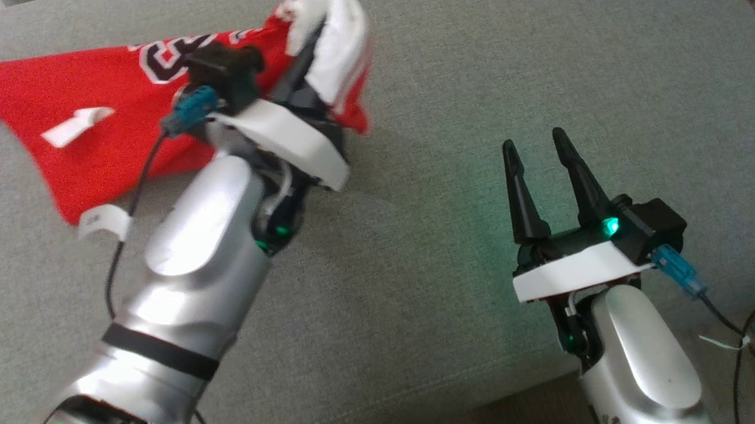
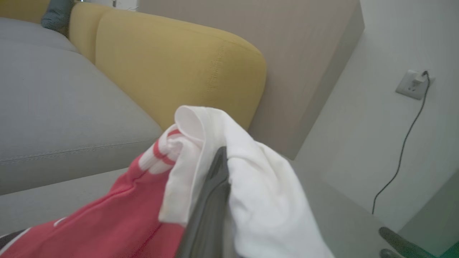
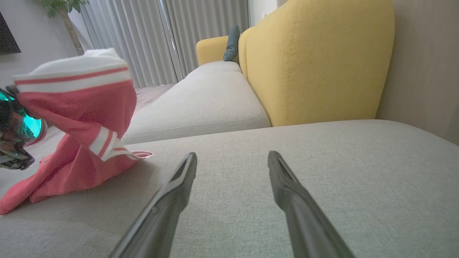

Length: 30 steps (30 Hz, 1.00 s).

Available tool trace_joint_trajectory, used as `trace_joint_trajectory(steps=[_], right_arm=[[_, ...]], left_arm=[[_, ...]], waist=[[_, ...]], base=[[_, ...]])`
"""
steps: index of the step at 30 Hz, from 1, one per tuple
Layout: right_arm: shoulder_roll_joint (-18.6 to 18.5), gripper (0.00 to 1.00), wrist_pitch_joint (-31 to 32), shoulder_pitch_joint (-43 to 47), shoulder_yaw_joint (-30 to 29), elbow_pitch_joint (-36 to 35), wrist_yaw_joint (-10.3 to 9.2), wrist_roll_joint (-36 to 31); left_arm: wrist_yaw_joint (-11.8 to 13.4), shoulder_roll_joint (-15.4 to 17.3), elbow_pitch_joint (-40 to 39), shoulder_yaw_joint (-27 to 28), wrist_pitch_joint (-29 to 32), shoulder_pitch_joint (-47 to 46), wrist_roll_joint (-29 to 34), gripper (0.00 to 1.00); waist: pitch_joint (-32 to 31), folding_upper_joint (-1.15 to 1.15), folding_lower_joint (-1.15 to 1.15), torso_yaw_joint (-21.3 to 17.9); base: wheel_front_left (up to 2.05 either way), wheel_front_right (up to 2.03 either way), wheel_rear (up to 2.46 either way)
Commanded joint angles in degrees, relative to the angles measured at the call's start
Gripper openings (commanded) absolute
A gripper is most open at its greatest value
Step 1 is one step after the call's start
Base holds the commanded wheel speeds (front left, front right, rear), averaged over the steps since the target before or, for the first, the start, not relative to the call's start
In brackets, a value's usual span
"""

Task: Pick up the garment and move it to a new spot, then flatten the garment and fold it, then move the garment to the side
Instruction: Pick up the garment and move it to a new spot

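The garment is a red jersey with white trim and dark numbers, spread over the grey sofa seat at the upper left. My left gripper is shut on its white-trimmed edge and holds that part lifted, with cloth draped over the fingers. From the right wrist view the raised jersey stands at the left. My right gripper hovers over bare cushion at the lower right, open, with nothing between its fingers.
A yellow backrest rises behind the seat, and a second grey cushion lies beyond a seam. A wall socket with a cable is on the wall. The seat's front edge runs by my right arm.
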Motion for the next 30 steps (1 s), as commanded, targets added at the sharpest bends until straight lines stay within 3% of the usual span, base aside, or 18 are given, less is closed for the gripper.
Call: trace_joint_trajectory(steps=[1,5,6,7,8,14,21,30], right_arm=[[0.6,1.0,-0.4,0.5,1.1,-1.9,0.43,0.6],[0.6,1.0,-0.4,0.5,1.1,-1.9,0.43,1.0],[0.6,1.0,-0.4,0.5,1.1,-2.0,0.43,1.1],[0.6,1.0,-0.4,0.4,1.2,-2.0,0.43,1.2],[0.6,1.0,-0.4,0.4,1.2,-2.1,0.43,1.4],[0.6,1.0,-0.4,0.9,0.7,-1.3,0.43,1.8],[0.6,1.0,-0.4,2.1,0.0,0.0,0.43,1.2],[0.6,1.0,-0.4,4.2,-1.3,1.6,0.43,0.5]], left_arm=[[0.3,0.9,-3.1,0.3,-0.3,-2.1,-0.9,0.0],[2.6,0.9,-5.4,-4.7,-0.3,-1.6,-3.1,0.0],[3.4,0.9,-5.2,-5.3,-0.3,-1.2,-3.3,0.16],[4.2,0.9,-4.7,-5.6,-0.3,-0.9,-3.2,0.81],[4.8,0.9,-4.2,-5.6,-0.3,-0.5,-3.0,1.0],[7.6,1.0,-1.0,-1.1,-0.3,4.5,1.2,1.0],[9.4,2.6,-3.4,10.4,-0.3,15.5,6.1,1.0],[9.2,2.0,-8.9,21.3,-0.3,27.7,11.2,1.0]], waist=[[0.0,0.0,0.0,0.1],[-0.2,0.0,0.0,0.9],[-0.3,0.0,0.0,1.2],[-0.5,0.0,0.0,1.6],[-0.6,0.0,0.0,2.1],[-2.4,0.0,0.0,6.1],[-5.0,0.0,0.0,11.0],[-8.3,0.0,0.0,15.2]], base=[[0.0,0.0,0.0],[0.0,0.0,0.0],[0.0,0.0,0.0],[0.0,0.0,0.0],[0.0,0.0,0.0],[0.0,0.0,0.0],[0.0,0.0,0.0],[0.0,0.0,0.0]])
